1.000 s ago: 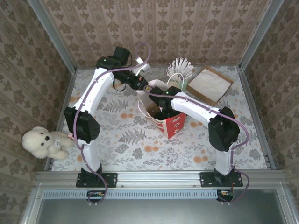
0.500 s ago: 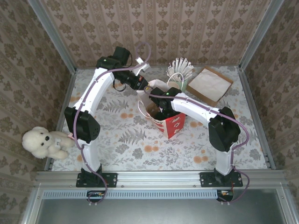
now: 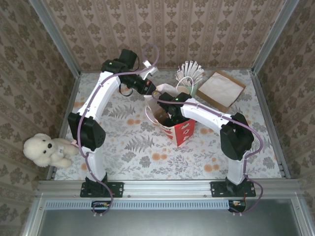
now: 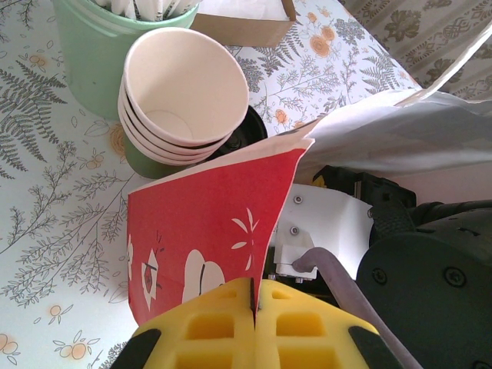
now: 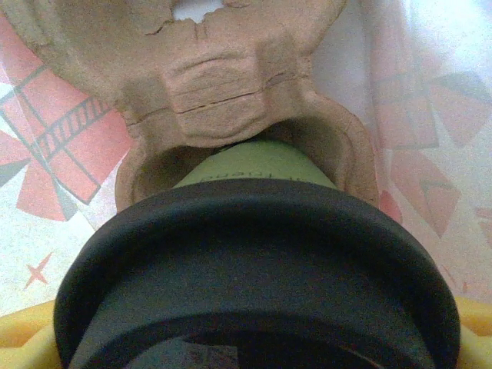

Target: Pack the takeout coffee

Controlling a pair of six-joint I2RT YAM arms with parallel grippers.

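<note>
nothing moved: left pincer (image 4: pixel 254 307) pinches the bag (image 4: pixel 207 231), right pincer (image 5: pixel 246 338) grips the takeout coffee (image 5: pixel 250 261), seemingly upright, lid up.

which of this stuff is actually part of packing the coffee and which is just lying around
In the job: coffee cup with black lid, red paper bag, cardboard cup tray inside the bag.
Lying about: stack of empty cups, green tub of wrapped sticks, flat brown box, teddy bear.
</note>
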